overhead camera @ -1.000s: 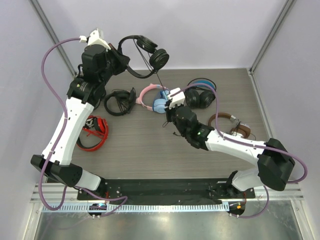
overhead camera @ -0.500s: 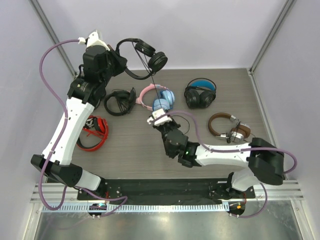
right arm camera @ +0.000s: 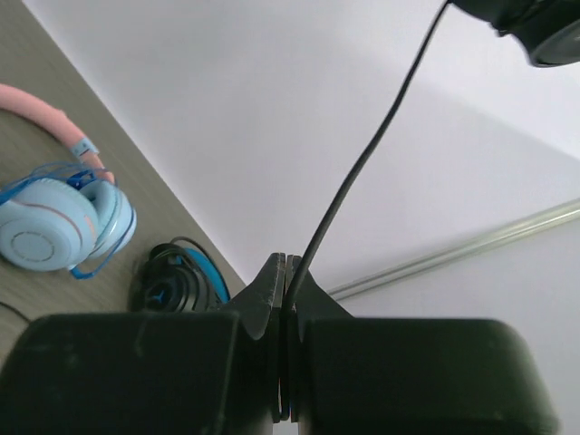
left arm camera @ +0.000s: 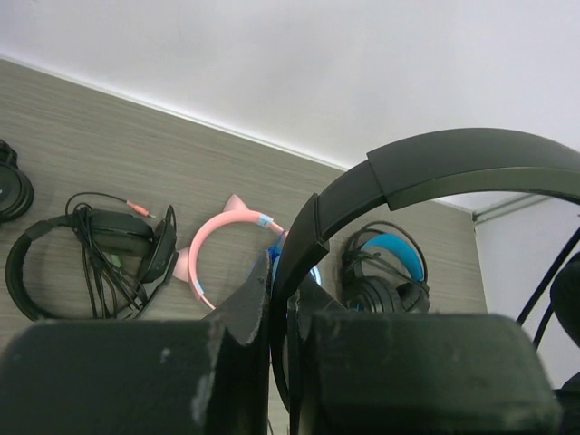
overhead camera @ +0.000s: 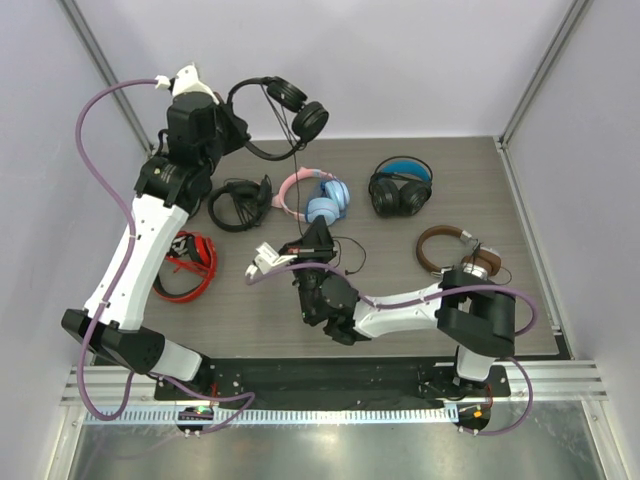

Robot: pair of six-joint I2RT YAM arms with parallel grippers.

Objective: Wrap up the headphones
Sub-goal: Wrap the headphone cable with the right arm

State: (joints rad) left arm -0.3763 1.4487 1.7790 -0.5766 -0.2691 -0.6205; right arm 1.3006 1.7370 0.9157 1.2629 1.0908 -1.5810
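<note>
above the wood bench (overhead camera: 420, 290), left claw (overhead camera: 237, 137) clenches the headphones (overhead camera: 290, 100) by the band; right claw (overhead camera: 313, 240), pinching the cable (overhead camera: 302, 175), has swung nearer, drawing it out for winding

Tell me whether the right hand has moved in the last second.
Yes. The right hand, pinching the cable, has pulled back toward the near edge: from beside the pink headphones to the near side of them.

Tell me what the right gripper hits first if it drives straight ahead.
The right gripper, shut on the cable, aims above the pink-and-blue headphones; probably the back wall first, depth unclear.
</note>
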